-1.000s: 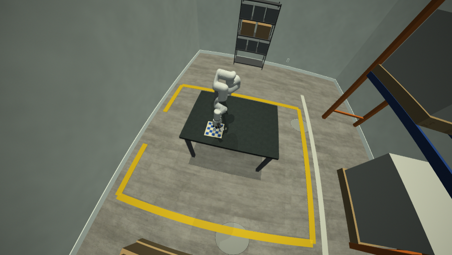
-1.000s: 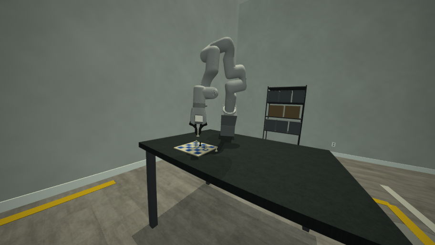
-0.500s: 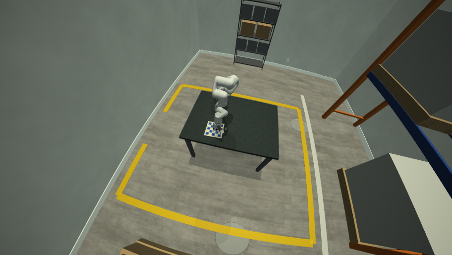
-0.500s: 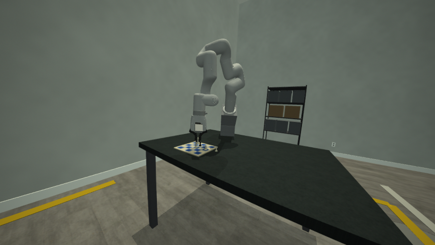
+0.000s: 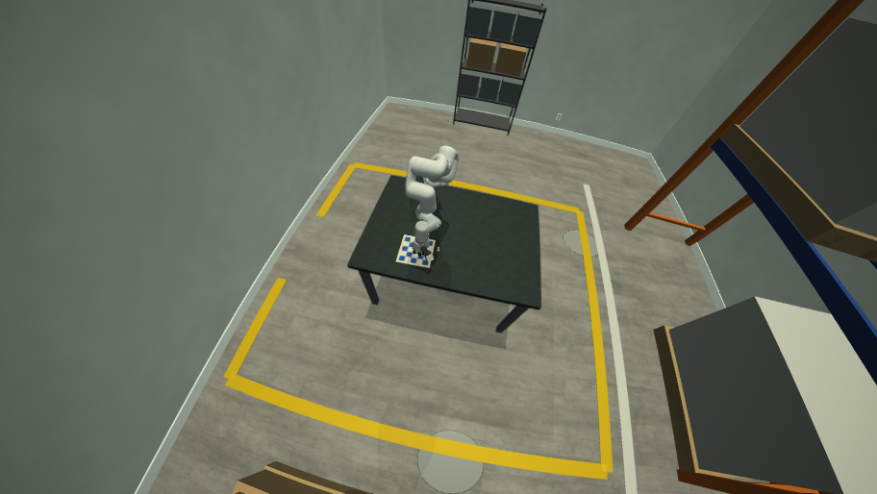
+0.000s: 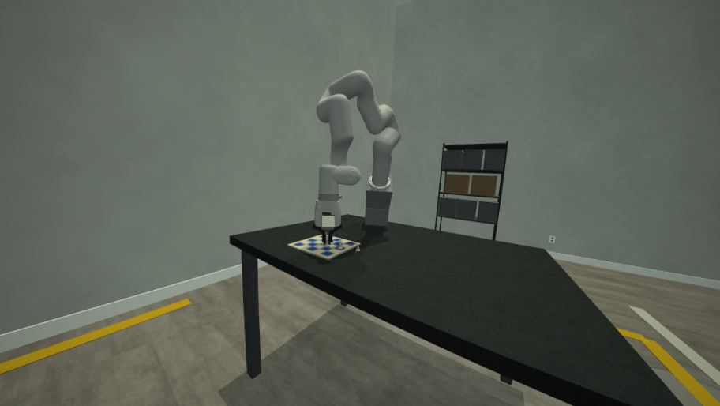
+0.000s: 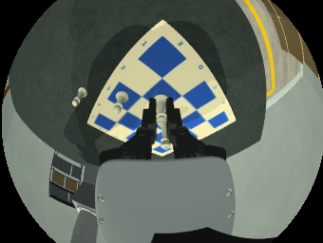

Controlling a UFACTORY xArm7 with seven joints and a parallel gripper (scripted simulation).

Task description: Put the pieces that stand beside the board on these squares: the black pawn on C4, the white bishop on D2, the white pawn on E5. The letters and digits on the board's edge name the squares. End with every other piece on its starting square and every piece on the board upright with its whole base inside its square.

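So the gripper (image 6: 328, 242) (image 7: 161, 106) had its jaws clamped on a pale chess piece (image 7: 161, 119) over the board (image 5: 403, 253) (image 6: 308, 247) (image 7: 162, 29), and a little white pawn (image 5: 438, 249) (image 6: 358, 246) (image 7: 80, 96) stood just off it.

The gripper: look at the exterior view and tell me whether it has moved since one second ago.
Yes, down: the gripper is now much closer to the chessboard.
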